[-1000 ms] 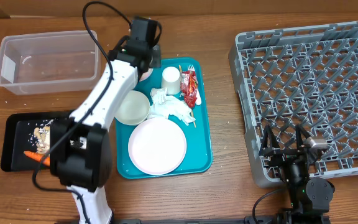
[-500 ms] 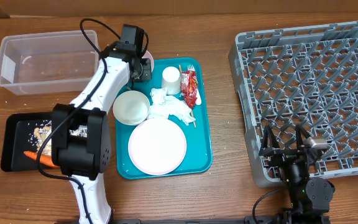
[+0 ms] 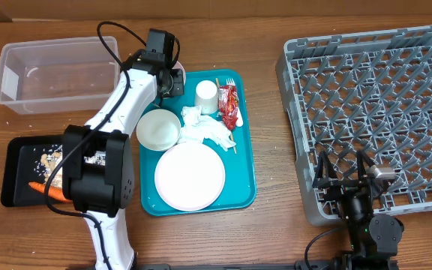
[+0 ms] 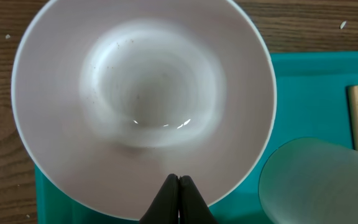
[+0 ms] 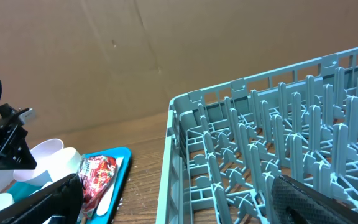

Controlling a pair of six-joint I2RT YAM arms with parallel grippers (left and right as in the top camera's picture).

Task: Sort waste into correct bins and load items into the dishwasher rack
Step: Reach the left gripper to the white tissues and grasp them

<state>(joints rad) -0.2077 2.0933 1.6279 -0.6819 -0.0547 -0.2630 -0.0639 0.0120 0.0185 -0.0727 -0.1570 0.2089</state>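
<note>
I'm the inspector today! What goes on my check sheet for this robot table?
Surface: wooden table, a few white crumbs.
Job's things: plate, near bowl, cup, napkins, wrapper, stick on teal tray; far bowl at its back-left corner; carrot, scraps in black tray; tub looks empty, rack empty.
Clutter: nothing seen.
Grippers: left gripper shut over far bowl; right gripper open by rack's front.
Cables: black cable loops over left arm.
Surroundings: cardboard wall.

Grained brown wood is shown by the surface (image 3: 276,225). A smooth, glossy white finish is seen on the bowl (image 4: 142,106). The tub (image 3: 57,75) is made of clear plastic, the rack (image 3: 373,97) of matt grey plastic, the napkins (image 3: 205,129) of crumpled paper.
</note>
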